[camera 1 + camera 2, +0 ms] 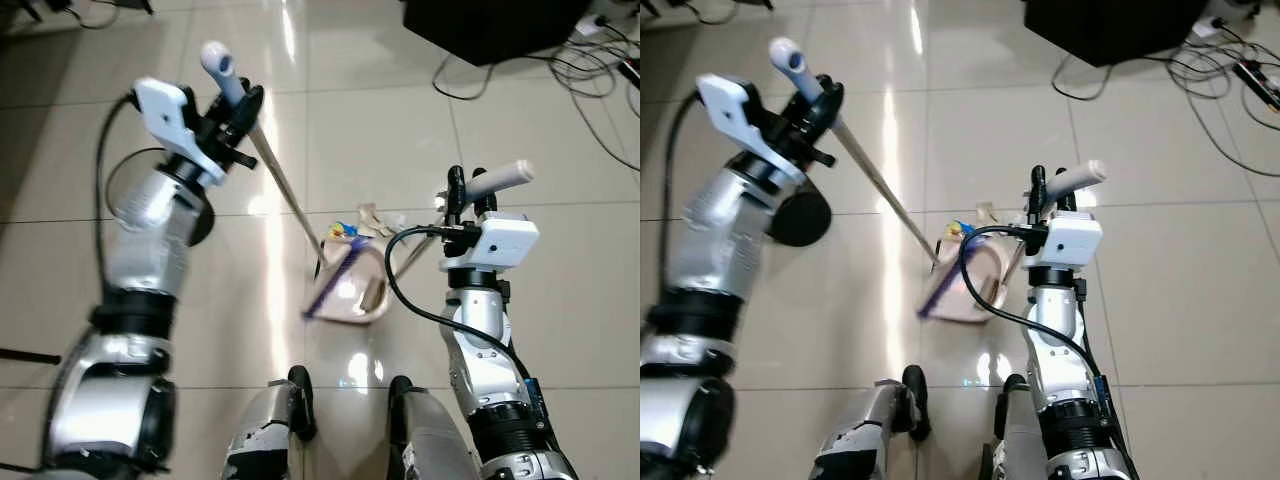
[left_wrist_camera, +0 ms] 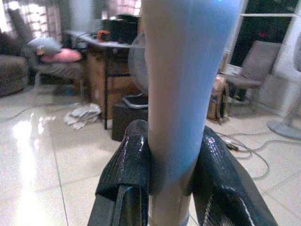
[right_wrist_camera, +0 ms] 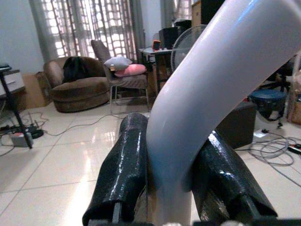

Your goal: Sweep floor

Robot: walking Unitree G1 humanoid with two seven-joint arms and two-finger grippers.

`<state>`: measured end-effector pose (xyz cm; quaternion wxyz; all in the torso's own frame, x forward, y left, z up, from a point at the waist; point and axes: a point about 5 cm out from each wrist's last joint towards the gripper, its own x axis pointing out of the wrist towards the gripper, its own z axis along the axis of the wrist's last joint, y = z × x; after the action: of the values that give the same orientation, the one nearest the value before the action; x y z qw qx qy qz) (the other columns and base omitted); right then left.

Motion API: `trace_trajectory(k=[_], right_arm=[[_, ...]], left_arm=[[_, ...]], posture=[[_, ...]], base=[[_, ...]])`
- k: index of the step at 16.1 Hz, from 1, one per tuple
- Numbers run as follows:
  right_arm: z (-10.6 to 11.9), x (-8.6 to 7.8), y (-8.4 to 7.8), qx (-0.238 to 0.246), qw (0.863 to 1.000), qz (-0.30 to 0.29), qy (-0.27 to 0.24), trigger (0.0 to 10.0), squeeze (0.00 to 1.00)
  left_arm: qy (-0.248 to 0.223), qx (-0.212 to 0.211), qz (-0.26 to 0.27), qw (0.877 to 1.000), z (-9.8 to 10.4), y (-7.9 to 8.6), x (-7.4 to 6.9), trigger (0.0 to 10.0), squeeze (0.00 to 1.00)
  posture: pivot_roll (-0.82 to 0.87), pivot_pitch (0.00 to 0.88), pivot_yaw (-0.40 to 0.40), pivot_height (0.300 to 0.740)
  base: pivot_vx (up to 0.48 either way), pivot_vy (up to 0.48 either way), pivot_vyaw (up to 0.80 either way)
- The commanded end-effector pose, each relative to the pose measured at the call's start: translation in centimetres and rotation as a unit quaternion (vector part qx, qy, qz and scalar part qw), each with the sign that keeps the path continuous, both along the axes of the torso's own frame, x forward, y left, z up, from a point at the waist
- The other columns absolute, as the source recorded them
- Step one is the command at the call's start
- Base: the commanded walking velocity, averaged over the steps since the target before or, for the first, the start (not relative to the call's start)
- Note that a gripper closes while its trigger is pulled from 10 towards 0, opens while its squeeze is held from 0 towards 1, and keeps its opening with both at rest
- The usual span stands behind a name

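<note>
Gripping the pale blue top of the broom handle point(image 1: 222, 75), the left pincer point(image 1: 238, 112) was raised high at the robot's left, its two black fingers point(image 2: 127, 174) pressed against either side of the handle. From there the thin shaft slanted down and inward to the broom head point(image 1: 330, 280), which rested on the glossy tiled floor point(image 1: 560, 290) just ahead of the robot's feet. The head lay against the mouth of the beige dustpan point(image 1: 358, 290), and small bits of litter point(image 1: 345, 231), one yellow and blue, sat at the pan's far edge beside some crumpled pale scraps point(image 1: 378, 218).

The right pincer point(image 1: 470, 190) was held lower, on the robot's right, clamped on the white dustpan handle point(image 1: 500, 178), whose curved tube passed between its fingers point(image 3: 123, 165). The pan itself stood down and inward from that pincer, near the middle of the floor between the two arms. Black cables point(image 1: 590, 75) trailed across the tiles at the far right.
</note>
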<state>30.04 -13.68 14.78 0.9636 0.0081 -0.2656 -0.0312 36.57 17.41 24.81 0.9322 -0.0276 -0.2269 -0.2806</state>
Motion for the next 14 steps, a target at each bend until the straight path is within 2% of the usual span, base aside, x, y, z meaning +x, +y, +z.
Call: trace_trajectory(k=[1,3,4,5,7,9,10,11,12,13,14], right_arm=[[0.7,0.1,-0.1,0.012,1.0,0.002,-0.012,10.0,0.0],[1.0,0.3,-0.6,0.022,1.0,0.001,-0.01,10.0,0.0],[1.0,0.4,-0.7,0.024,1.0,0.0,-0.011,10.0,0.0],[1.4,0.4,-1.0,0.03,0.999,0.0,-0.016,10.0,0.0],[1.9,0.5,-1.3,0.035,0.999,0.0,-0.021,10.0,0.0],[2.5,0.5,-1.6,0.064,0.998,0.009,-0.023,10.0,0.0],[2.5,0.6,-1.6,0.067,0.997,0.011,-0.021,10.0,0.0],[3.5,0.7,-1.8,0.064,0.998,0.018,-0.009,10.0,0.0],[3.9,0.8,-2.0,0.062,0.998,0.017,-0.008,10.0,0.0],[5.5,0.6,-2.5,0.07,0.997,0.016,-0.019,10.0,0.0],[7.4,0.5,-3.0,0.09,0.995,0.016,-0.034,10.0,0.0]], left_arm=[[-0.037,0.013,-0.001,0.999,2.1,1.5,-0.2,10.0,0.0],[-0.055,0.013,0.051,0.997,4.2,4.5,0.2,10.0,0.0],[-0.057,0.015,0.059,0.996,4.5,5.0,0.2,10.0,0.0],[-0.058,0.018,0.091,0.994,5.0,6.9,0.1,10.0,0.0],[-0.046,0.017,0.123,0.991,4.7,8.4,0.1,10.0,0.0],[-0.012,0.059,0.181,0.982,2.6,9.7,0.1,10.0,0.0],[-0.006,0.066,0.186,0.98,2.4,9.7,0.2,10.0,0.0],[0.062,0.078,0.229,0.968,-0.8,10.4,0.2,10.0,0.0],[0.083,0.08,0.237,0.965,-2.0,10.5,0.1,10.0,0.0],[0.109,0.089,0.243,0.96,-4.6,10.2,-0.6,10.0,0.0],[0.124,0.075,0.24,0.96,-6.9,9.6,-1.7,10.0,0.0]], posture=[[0.01,0.194,0.118,0.74],[0.01,0.177,0.124,0.74],[0.01,0.176,0.126,0.74],[0.0,0.174,0.132,0.74],[0.0,0.159,0.137,0.74],[0.0,0.146,0.135,0.74],[0.0,0.146,0.135,0.74],[-0.01,0.128,0.133,0.74],[-0.02,0.124,0.134,0.74],[-0.02,0.12,0.133,0.74],[-0.03,0.113,0.136,0.74]], base=[[0.0,0.0,0.0],[0.0,0.0,0.0],[0.0,0.0,0.0],[0.0,0.0,0.0],[0.0,0.0,0.0],[0.0,0.0,0.0],[0.0,0.0,0.0],[0.0,0.0,0.0],[0.0,0.0,0.0],[0.0,0.0,0.0],[0.0,0.0,0.0]])
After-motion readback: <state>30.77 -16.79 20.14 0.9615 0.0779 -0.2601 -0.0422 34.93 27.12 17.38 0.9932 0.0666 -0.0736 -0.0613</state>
